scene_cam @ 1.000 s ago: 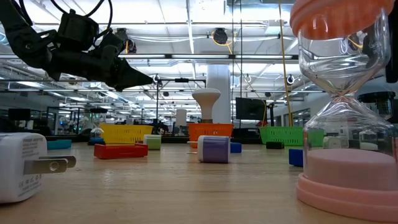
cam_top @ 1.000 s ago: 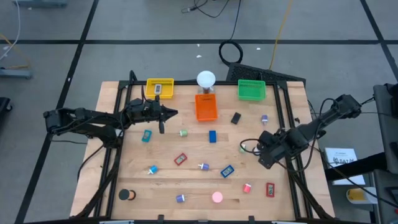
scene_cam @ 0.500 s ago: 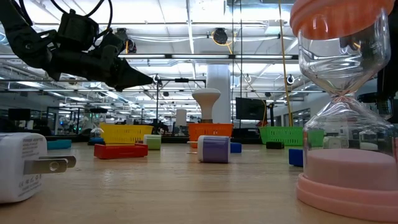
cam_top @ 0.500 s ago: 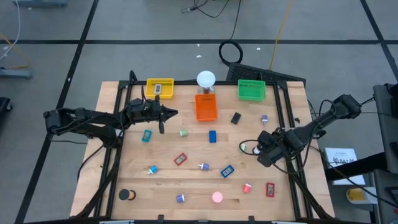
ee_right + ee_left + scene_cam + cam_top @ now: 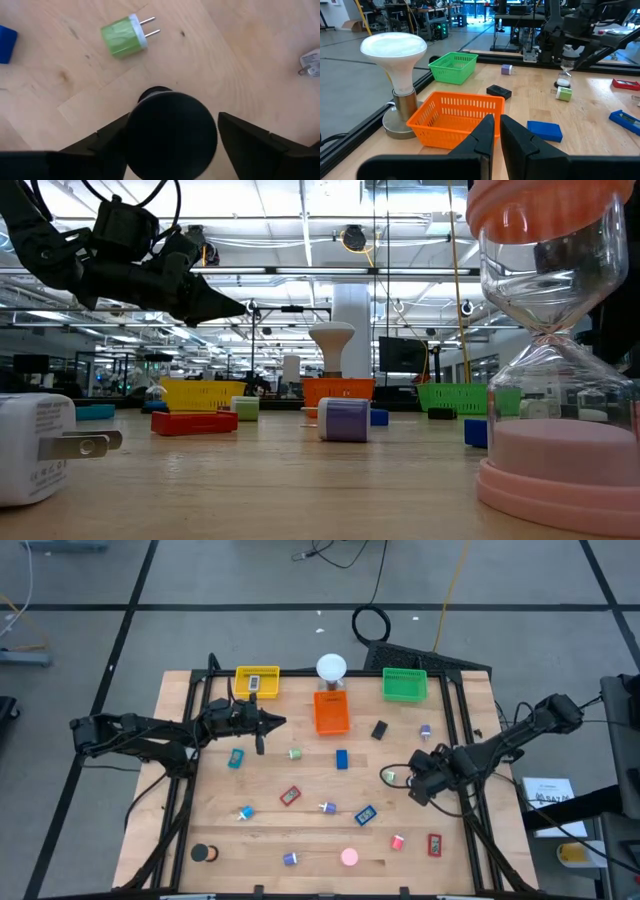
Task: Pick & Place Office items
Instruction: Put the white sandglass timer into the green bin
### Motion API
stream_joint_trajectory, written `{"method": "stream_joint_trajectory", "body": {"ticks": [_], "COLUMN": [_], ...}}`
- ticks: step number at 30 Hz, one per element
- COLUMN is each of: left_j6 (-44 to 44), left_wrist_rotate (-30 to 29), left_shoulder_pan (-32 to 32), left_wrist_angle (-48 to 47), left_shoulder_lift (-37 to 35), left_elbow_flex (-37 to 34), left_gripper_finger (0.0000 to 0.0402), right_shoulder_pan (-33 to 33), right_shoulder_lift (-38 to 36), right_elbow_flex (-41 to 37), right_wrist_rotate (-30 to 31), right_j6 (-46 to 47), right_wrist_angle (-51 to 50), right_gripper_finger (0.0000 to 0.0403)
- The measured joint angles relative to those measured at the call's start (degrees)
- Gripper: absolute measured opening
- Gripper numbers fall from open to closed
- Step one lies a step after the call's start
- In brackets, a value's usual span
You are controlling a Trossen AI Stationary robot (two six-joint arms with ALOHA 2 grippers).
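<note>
Small office items lie scattered on the wooden table: a blue block, red blocks, a teal block, a black roll and a pink hourglass. My right gripper is open and points down over a black round cap, with one finger on each side. A green plug lies on its side just past it. My left gripper is shut and hangs in the air between the yellow tray and the orange tray. My right gripper comes from above with its fingers on either side of the black round cap. The cap hides its own rim, so I cannot tell whether the fingers touch it.
The white globe lamp and the green tray stand at the far edge. Close to the low camera are a white plug, a purple plug and the pink hourglass. Black rails run along both table sides.
My right gripper has moved a little toward the table's left, closer to the green plug. The left arm and the items have stayed where they were.
</note>
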Motion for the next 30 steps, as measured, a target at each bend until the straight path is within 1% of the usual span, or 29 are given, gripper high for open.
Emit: {"method": "stream_joint_trajectory", "body": {"ticks": [7,11,15,19,24,27,30], "left_j6": [0.0,0.0,0.0,0.0,0.0,0.0,0.0], "left_wrist_rotate": [0.0,0.02,0.0,0.01,0.0,0.02,0.02], "left_shoulder_pan": [0.0,0.0,0.0,0.0,0.0,0.0,0.0], "left_wrist_angle": [0.0,0.0,0.0,0.0,0.0,0.0,0.0], "left_shoulder_lift": [0.0,0.0,0.0,0.0,0.0,0.0,0.0], "left_elbow_flex": [0.0,0.02,0.02,0.01,0.02,0.02,0.02], "left_gripper_finger": [0.0031,0.0031,0.0031,0.0031,0.0031,0.0031,0.0031], "right_shoulder_pan": [-1.37,-1.46,-1.48,-3.17,-8.58,-13.78,-20.81], "right_shoulder_lift": [0.0,-0.22,-0.21,-0.22,-0.2,-0.22,-0.22], "right_elbow_flex": [-0.51,-0.51,-0.14,1.83,6.57,9.97,12.77], "right_wrist_rotate": [-0.02,-0.02,-0.04,-0.02,0.14,1.46,2.45], "right_j6": [-2.96,-4.31,-4.22,-4.39,-9.26,-13.73,-19.43], "right_wrist_angle": [2.97,5.03,5.05,4.47,2.15,-0.33,-1.71], "right_gripper_finger": [0.02,0.0199,0.0201,0.0205,0.02,0.0202,0.0206]}}
